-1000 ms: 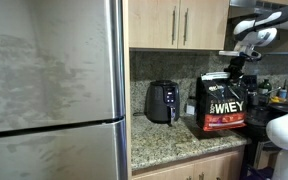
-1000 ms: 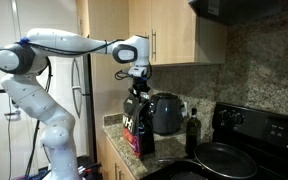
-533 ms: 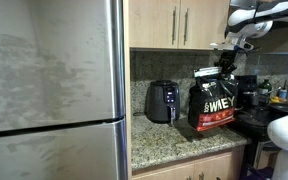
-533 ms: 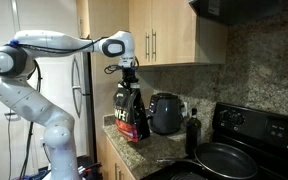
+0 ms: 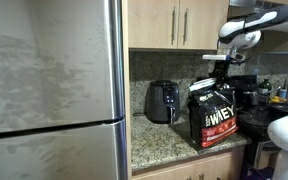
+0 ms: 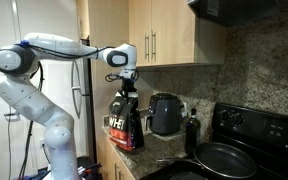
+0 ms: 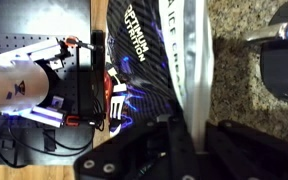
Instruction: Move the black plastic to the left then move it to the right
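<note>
Kitchen walls surround me. A tall steel refrigerator (image 5: 49, 90) fills one side in an exterior view. Wooden cabinets (image 5: 174, 22) hang above a speckled granite counter (image 5: 164, 142), and a black stove (image 6: 252, 128) sits at the counter's end. The black plastic bag (image 5: 214, 112) is held over that counter toward its front edge, showing white WHEY lettering and a red band. It is near the smaller black air fryer (image 5: 163, 102) and taller than it. A dark bottle (image 6: 192, 133) stands between the fryer and the stove. My gripper (image 5: 220, 72) reaches down from above, jaws pinched on the bag's top seam. In the wrist view the pale seal strip runs straight in between them.
</note>
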You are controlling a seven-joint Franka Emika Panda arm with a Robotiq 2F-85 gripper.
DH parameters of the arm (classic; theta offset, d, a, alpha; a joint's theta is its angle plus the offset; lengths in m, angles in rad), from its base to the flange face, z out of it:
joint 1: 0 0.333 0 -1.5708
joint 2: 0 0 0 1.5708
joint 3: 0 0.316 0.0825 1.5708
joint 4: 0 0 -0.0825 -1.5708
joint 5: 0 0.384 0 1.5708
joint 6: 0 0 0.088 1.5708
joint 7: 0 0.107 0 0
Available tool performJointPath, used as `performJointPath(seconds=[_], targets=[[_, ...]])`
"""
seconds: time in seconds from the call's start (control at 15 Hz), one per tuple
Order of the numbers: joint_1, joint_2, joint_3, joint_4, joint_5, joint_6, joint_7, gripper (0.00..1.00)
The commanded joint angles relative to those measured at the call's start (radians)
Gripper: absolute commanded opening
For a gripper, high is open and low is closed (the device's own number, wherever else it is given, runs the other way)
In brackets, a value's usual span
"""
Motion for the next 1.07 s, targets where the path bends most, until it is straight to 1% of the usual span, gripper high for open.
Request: performJointPath(seconds=[0.0, 0.07, 0.13, 0.2, 0.33, 0.4, 0.47, 0.53, 0.67, 0.87, 1.0], targets=[[0.071, 0.069, 0.118, 0.056, 0.140, 0.113, 0.192, 0.00], [0.098, 0.100, 0.155, 0.076, 0.150, 0.150, 0.231, 0.00], [0.119, 0.126, 0.199, 0.092, 0.145, 0.211, 0.283, 0.00], [0.121, 0.087, 0.142, 0.006, 0.104, 0.159, 0.226, 0.01], [0.165, 0.128, 0.191, 0.022, 0.111, 0.227, 0.300, 0.01], [0.170, 0.138, 0.197, 0.030, 0.110, 0.235, 0.311, 0.00], [0.167, 0.152, 0.208, 0.019, 0.085, 0.253, 0.318, 0.00], [0.179, 0.178, 0.215, 0.017, 0.084, 0.274, 0.317, 0.00], [0.202, 0.242, 0.238, 0.033, 0.091, 0.346, 0.356, 0.00], [0.252, 0.331, 0.241, 0.100, 0.163, 0.425, 0.433, 0.00], [0.291, 0.385, 0.251, 0.135, 0.178, 0.483, 0.475, 0.00]])
